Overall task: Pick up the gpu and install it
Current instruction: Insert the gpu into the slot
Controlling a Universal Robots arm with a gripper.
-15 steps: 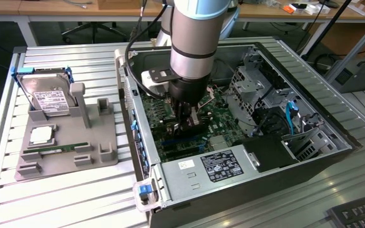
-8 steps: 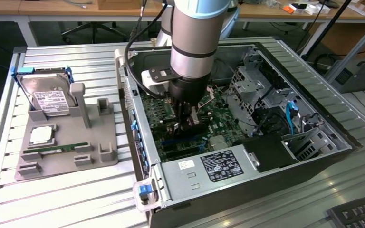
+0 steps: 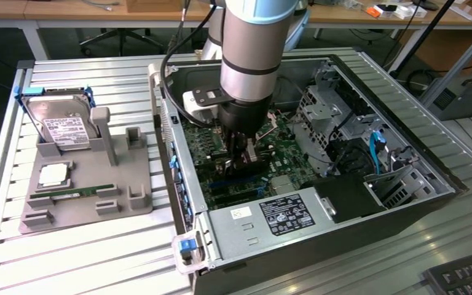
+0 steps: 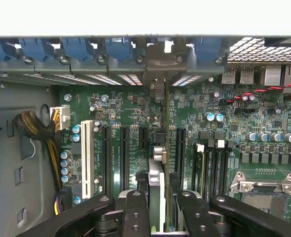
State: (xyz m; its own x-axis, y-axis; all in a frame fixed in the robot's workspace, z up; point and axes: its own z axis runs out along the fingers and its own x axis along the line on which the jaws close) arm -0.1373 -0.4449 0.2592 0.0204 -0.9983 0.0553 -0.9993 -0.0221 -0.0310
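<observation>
From the exterior view's left: I see a grey moulded fixture (image 3: 88, 196) on the ribbed aluminium desk (image 3: 80, 258). It holds a boxy silver hard drive (image 3: 62, 130) with a white label, propped up at the back. In front of that sits a square metal-lidded chip (image 3: 53, 175), then a thin green memory stick (image 3: 74, 193) lying flat.

Centre: open black steel PC case (image 3: 400, 209), side panel off, green motherboard (image 3: 297, 157) exposed. The arm (image 3: 252, 49), smooth silver tube with black joint bands, reaches straight down into the case. A labelled silver power supply (image 3: 277, 216) sits at the near end of the case.

The hand (image 4: 158, 200) is down over the slot area. In the wrist view, the black fingers (image 4: 133, 212) are clamped on the gpu (image 4: 156, 182) from both sides. I see the card edge-on: a narrow slat with a grey metal edge, standing upright between the long black expansion slots, its line running towards the metal bracket at the rear wall. I can't tell whether it is seated in a slot. A white slot (image 4: 88, 150) and a braided yellow-black cable bundle (image 4: 37, 129) lie off to one side, and the CPU socket frame (image 4: 264, 192) to the other.

Exterior view's right: perforated grey drive cage (image 3: 330, 107), blue cable (image 3: 376, 150), black keyboard corner (image 3: 466, 276).
</observation>
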